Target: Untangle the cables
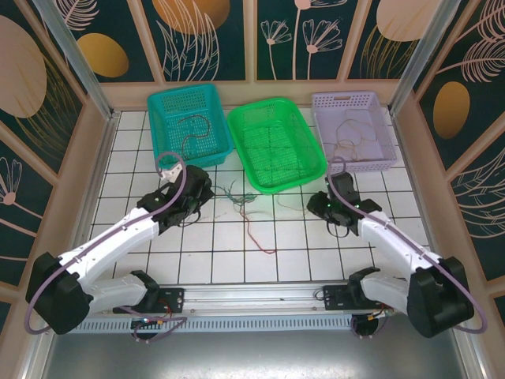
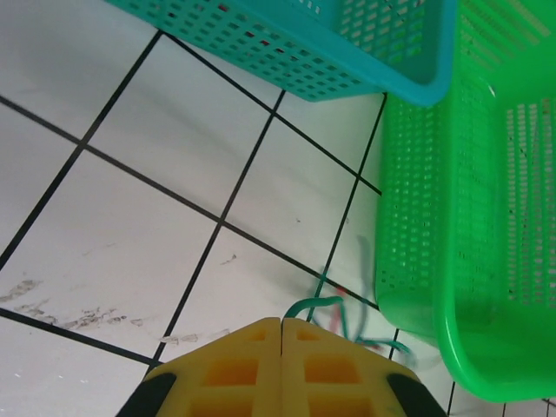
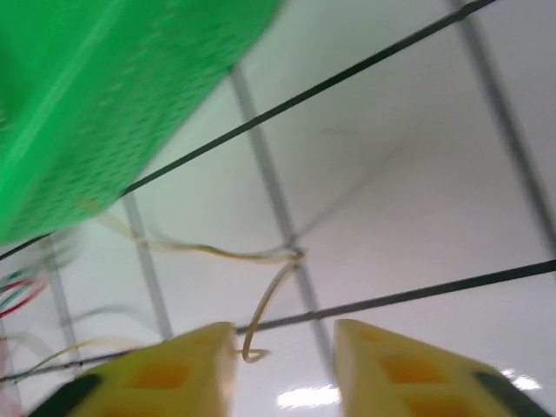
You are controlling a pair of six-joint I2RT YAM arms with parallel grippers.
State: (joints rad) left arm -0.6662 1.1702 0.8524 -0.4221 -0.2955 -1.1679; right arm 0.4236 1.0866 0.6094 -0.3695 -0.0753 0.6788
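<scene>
The thin cables (image 1: pixel 237 197) lie tangled on the white tiles in front of the green basket, and a red strand (image 1: pixel 260 241) trails toward the near edge. My left gripper (image 1: pixel 203 193) sits just left of the tangle. In the left wrist view it (image 2: pixel 281 320) is shut, and a green cable (image 2: pixel 314 302) rises in a loop from its tip. My right gripper (image 1: pixel 317 204) is right of the tangle. In the right wrist view it (image 3: pixel 285 334) is open, with the curled end of a tan-yellow cable (image 3: pixel 261 304) between the fingers, close to the left one.
Three baskets line the back: teal (image 1: pixel 183 88) holding a dark wire, green (image 1: pixel 264 106), and purple (image 1: pixel 345 97) holding thin wires. The green basket's wall (image 2: pixel 486 217) is close on the left gripper's right. Panel walls enclose the table.
</scene>
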